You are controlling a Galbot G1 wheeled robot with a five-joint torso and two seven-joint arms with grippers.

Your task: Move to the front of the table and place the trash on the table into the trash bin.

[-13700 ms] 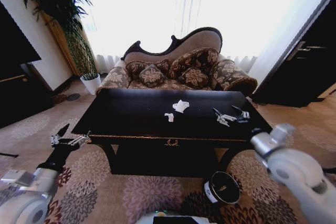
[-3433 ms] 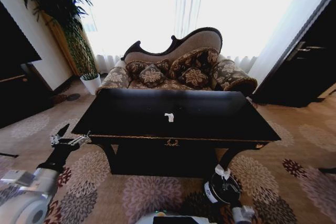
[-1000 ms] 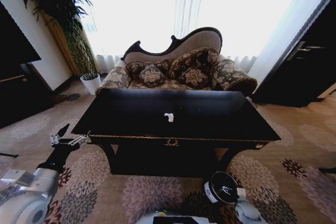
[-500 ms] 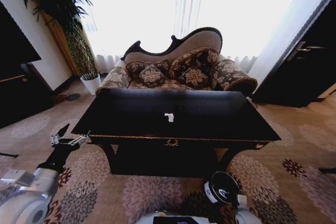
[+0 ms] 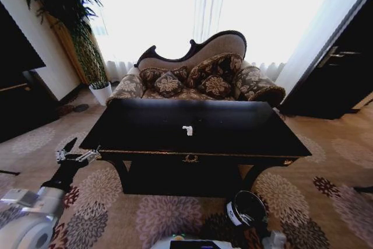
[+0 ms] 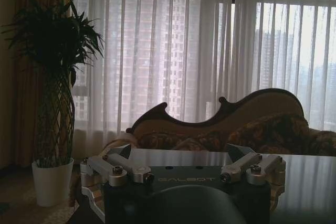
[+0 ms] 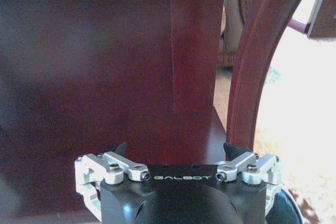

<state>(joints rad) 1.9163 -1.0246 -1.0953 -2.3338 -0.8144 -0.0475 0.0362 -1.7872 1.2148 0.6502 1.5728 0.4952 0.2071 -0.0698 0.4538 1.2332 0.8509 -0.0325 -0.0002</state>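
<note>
The left gripper point(image 5: 77, 154), fingers spread, hangs by the table's point(image 5: 145, 132) glossy black left corner. One crumpled white scrap point(image 5: 187, 130) lies mid-table; the larger tissue has gone since earlier. Right gripper point(image 5: 254, 218), prongs apart, has pulled lower beside the round dark trash bin point(image 5: 245, 209) on floral carpet point(image 5: 169, 217).
</note>
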